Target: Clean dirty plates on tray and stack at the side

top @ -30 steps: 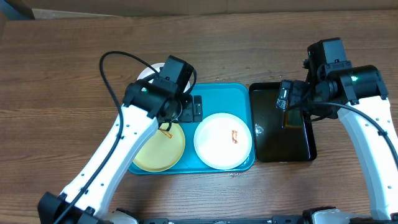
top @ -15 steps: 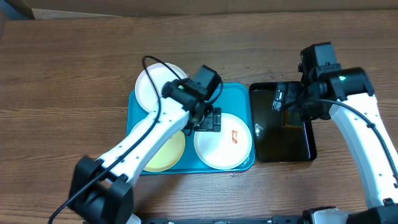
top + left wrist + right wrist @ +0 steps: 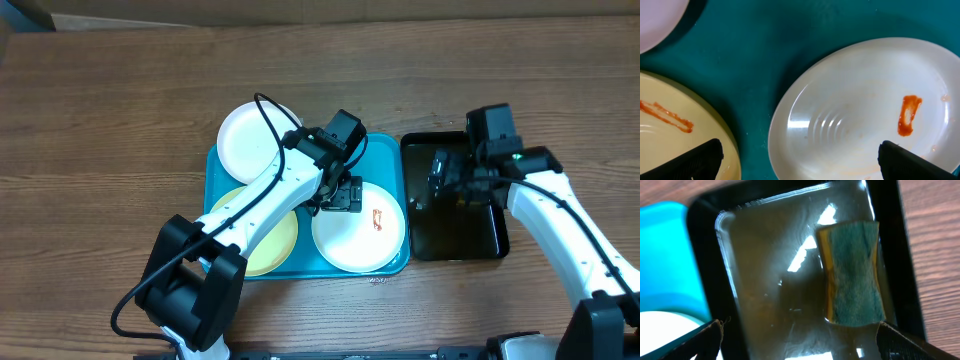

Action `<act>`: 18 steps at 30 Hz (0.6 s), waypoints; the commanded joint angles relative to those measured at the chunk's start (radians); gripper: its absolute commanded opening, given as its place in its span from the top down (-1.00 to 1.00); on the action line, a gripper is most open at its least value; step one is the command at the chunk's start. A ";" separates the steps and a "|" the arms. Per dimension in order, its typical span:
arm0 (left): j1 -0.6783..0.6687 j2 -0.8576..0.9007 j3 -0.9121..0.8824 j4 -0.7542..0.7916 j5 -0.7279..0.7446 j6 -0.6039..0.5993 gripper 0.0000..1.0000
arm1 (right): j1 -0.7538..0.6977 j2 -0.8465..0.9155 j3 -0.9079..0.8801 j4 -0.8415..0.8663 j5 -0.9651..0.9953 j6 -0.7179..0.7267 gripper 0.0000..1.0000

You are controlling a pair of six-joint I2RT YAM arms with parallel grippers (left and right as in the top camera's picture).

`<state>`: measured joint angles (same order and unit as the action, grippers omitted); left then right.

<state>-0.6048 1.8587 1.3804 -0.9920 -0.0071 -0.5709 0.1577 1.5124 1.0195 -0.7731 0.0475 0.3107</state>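
The turquoise tray (image 3: pixel 375 150) holds a pale yellow plate (image 3: pixel 268 240) with an orange smear and a white plate (image 3: pixel 360 228) with a red smear (image 3: pixel 377 221). A second white plate (image 3: pixel 250 140) lies at the tray's back left corner, overhanging it. My left gripper (image 3: pixel 343 197) is open and empty, low over the smeared white plate's left rim. In the left wrist view (image 3: pixel 802 165) its jaws straddle the gap between the white plate (image 3: pixel 855 110) and the yellow plate (image 3: pixel 675 135). My right gripper (image 3: pixel 440 185) is open and empty over the black basin.
The black basin (image 3: pixel 495 240) stands right of the tray and holds water. A green and yellow sponge (image 3: pixel 855 275) lies in it, ahead of my right gripper (image 3: pixel 800 345). The tray edge (image 3: pixel 665 255) shows at the left of that view.
My left arm has swung right, from the tray's back left to over the smeared white plate, uncovering the back white plate. My right gripper has shifted left and lower over the basin.
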 commanded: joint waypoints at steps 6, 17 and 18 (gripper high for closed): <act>-0.005 0.013 -0.005 0.048 0.008 -0.012 -1.00 | -0.001 0.005 -0.102 0.151 0.099 0.004 -1.00; -0.005 0.013 -0.005 0.055 0.000 -0.009 -1.00 | -0.001 0.004 -0.093 0.166 0.082 0.004 -1.00; -0.005 0.013 -0.005 0.056 -0.001 -0.009 -1.00 | -0.001 0.003 -0.076 0.161 0.074 0.003 -1.00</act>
<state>-0.6048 1.8591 1.3804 -0.9417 -0.0040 -0.5709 0.1577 1.5143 0.9234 -0.6155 0.1307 0.3107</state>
